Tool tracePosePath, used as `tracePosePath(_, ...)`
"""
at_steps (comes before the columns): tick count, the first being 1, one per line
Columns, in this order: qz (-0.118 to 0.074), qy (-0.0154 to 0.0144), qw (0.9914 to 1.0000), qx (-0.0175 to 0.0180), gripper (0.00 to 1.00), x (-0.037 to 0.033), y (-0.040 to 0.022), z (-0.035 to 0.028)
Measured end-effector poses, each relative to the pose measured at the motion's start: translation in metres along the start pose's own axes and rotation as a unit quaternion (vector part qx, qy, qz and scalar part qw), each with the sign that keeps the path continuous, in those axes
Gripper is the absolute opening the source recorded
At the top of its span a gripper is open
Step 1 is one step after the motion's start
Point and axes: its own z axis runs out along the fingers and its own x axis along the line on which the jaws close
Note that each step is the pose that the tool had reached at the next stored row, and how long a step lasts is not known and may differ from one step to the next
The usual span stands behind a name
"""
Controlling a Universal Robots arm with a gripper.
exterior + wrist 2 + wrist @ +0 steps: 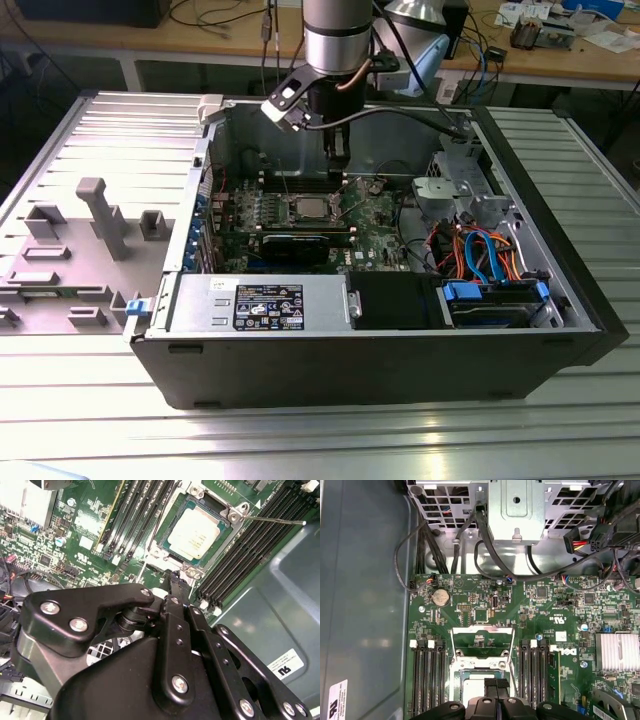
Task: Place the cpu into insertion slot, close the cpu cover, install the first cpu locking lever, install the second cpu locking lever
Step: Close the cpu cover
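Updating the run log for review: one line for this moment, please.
cpu: seated | cpu cover: open | gripper: shut, empty, near cpu

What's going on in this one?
A robot arm is working inside an open PC case. The cpu already sits in its socket on the motherboard. The cover looks raised, not yet closed over it, and a lever sticks out free. The shut hand hovers at the socket's edge, close to the cover.
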Motion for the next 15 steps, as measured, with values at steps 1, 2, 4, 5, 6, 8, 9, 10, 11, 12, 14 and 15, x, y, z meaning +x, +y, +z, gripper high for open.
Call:
tracePosePath(1, 0.000, 0.0000, 1.00000, 0.0003, 0.11, -0.0001, 0.0012, -0.0009)
tracePosePath(2, 0.000, 0.0000, 1.00000, 0.0007, 0.11, -0.0001, 0.0024, -0.0015)
tracePosePath(4, 0.000, 0.0001, 1.00000, 0.0012, 0.11, -0.0001, 0.0040, -0.0022)
tracePosePath(5, 0.000, 0.0000, 1.00000, 0.0019, 0.11, -0.0002, 0.0058, -0.0027)
tracePosePath(6, 0.000, 0.0000, 1.00000, 0.0023, 0.11, -0.0002, 0.0068, -0.0029)
tracePosePath(8, 0.000, 0.0000, 0.99999, 0.0033, 0.11, -0.0003, 0.0092, -0.0035)
tracePosePath(9, 0.000, 0.0001, 0.99999, 0.0036, 0.11, -0.0003, 0.0100, -0.0036)
tracePosePath(10, 0.000, 0.0001, 0.99999, 0.0040, 0.11, -0.0003, 0.0111, -0.0037)
tracePosePath(11, 0.000, 0.0001, 0.99999, 0.0049, 0.11, -0.0003, 0.0130, -0.0039)
tracePosePath(12, 0.000, 0.0000, 0.99998, 0.0055, 0.11, -0.0004, 0.0144, -0.0040)
tracePosePath(14, 0.000, 0.0000, 0.99998, 0.0071, 0.11, -0.0004, 0.0175, -0.0041)
tracePosePath(15, 0.000, 0.0001, 0.99997, 0.0076, 0.11, -0.0004, 0.0188, -0.0041)
